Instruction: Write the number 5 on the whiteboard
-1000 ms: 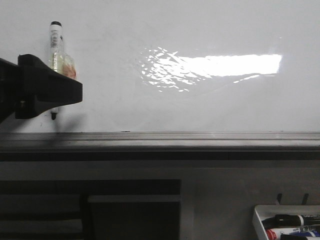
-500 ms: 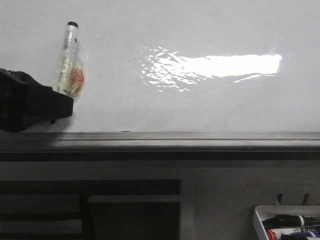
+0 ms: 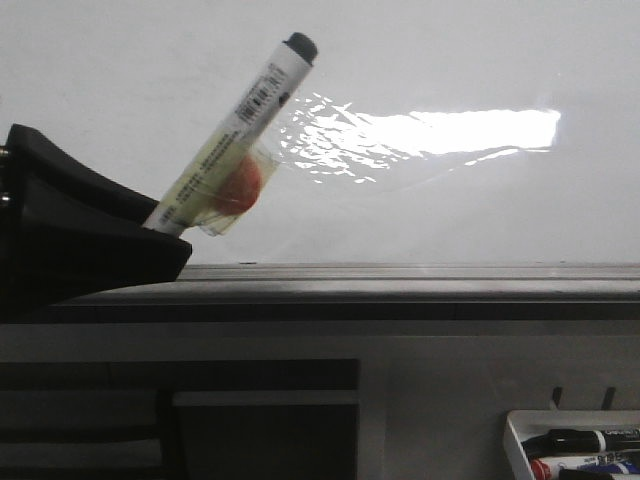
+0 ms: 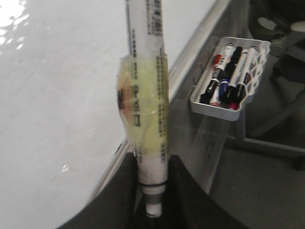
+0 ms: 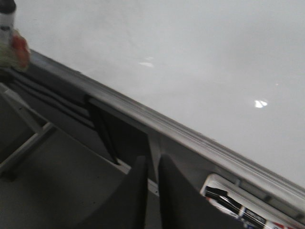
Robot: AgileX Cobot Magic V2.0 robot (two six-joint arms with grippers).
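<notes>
**A:** What fills your screens?

**B:** Mostly the whiteboard (image 3: 420, 60). On my front view it takes the whole upper half, glossy white, with a bright patch of glare (image 3: 430, 135) right of centre. I see no number 5 on it, nor any other stroke, on any of my three views. Its grey edge strip (image 3: 400, 272) runs straight across below it.

**A:** And under that?

**B:** A grey panel with dark openings at lower left. At the bottom right corner hangs a small white tray (image 4: 228, 76) holding several pens with black, red and blue caps; the left wrist view shows it best.

**A:** The arms?

**B:** My left claw (image 3: 165, 232) comes in from the left edge on the front view, a big black shape low against the edge strip. It is clamped on a marker (image 3: 232, 135): on the left wrist view the two dark fingers (image 4: 119, 195) press on either side of the barrel near its lower end. The marker leans up and to the right, black end topmost, in front of the board. Whether its lower tip touches the board, I cannot tell.

**A:** Anything on the marker?

**B:** A wrap of clear, yellowish tape (image 4: 145, 102) round its middle, with a red-orange blob (image 3: 240, 185) under it.

**A:** The right claw?

**B:** I only see my right claw (image 5: 151, 191) on its own wrist view: two dark fingers nearly together, a thin gap between them, nothing held, pointing at the panel below the edge strip.
</notes>
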